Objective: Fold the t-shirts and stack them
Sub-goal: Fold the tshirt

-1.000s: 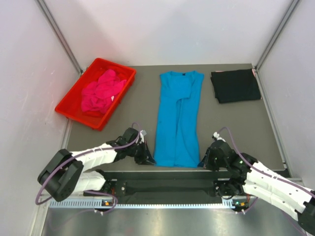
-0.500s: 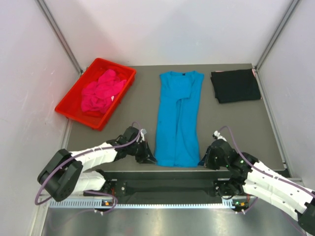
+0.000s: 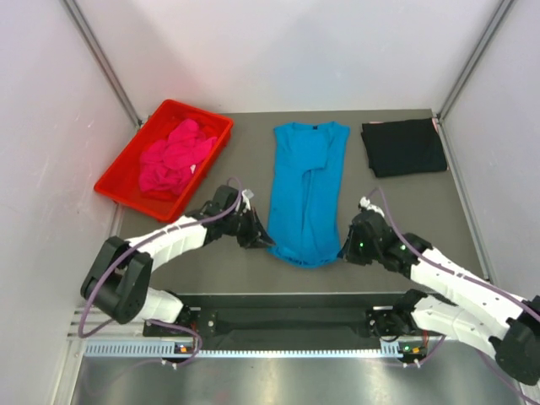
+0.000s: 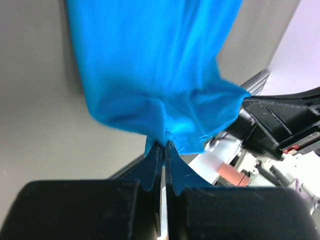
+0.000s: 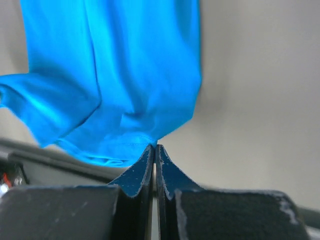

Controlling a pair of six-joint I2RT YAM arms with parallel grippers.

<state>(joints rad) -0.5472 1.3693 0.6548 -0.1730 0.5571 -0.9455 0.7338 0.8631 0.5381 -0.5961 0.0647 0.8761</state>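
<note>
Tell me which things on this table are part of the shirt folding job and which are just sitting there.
Part of the job: turquoise t-shirt, near hem pinched by the left gripper and right gripper; black t-shirt, already folded, far right; pink t-shirt, crumpled at far left.
Just there: red tray, merely holding the pink t-shirt.

L gripper (image 3: 267,245) + R gripper (image 3: 344,251): moved fwd | blue t-shirt (image 3: 305,190) hem: pulled up-table, prob. lifted
</note>
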